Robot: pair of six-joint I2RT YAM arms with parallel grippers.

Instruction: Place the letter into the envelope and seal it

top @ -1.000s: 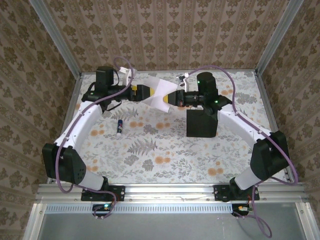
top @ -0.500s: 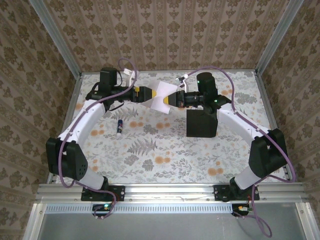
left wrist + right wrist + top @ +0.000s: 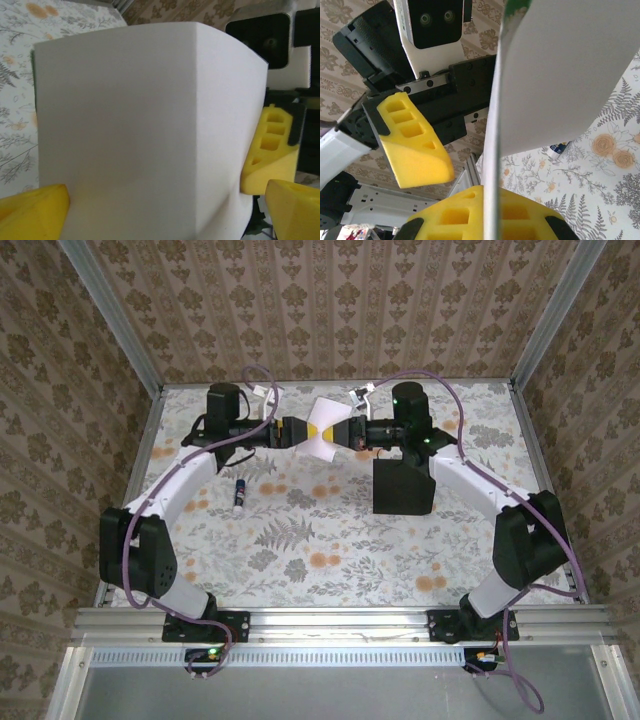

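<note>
The right gripper (image 3: 345, 432) is shut tight on one edge of the letter (image 3: 322, 435) and holds it up in the air above the bench (image 3: 300, 560). In the right wrist view the paper's thin edge runs straight down into its yellow pads. The left gripper (image 3: 303, 429) faces it from the other side with its jaws wide apart. The letter sits between its two yellow fingers (image 3: 32, 210). One finger seems to brush the paper, but the view is too close to be sure. The letter bends a little in the middle.

Since a second ago, the left gripper has slid closer to the right gripper, further over the letter. The right gripper has hardly moved. The envelope and the tube have not moved.

The black envelope (image 3: 403, 488) lies flat on the bench, below the right gripper and a little nearer the arm bases. A small white-and-blue tube (image 3: 238, 495) lies below the left gripper, off to its outer side. Nothing sits between the grippers and the envelope.
</note>
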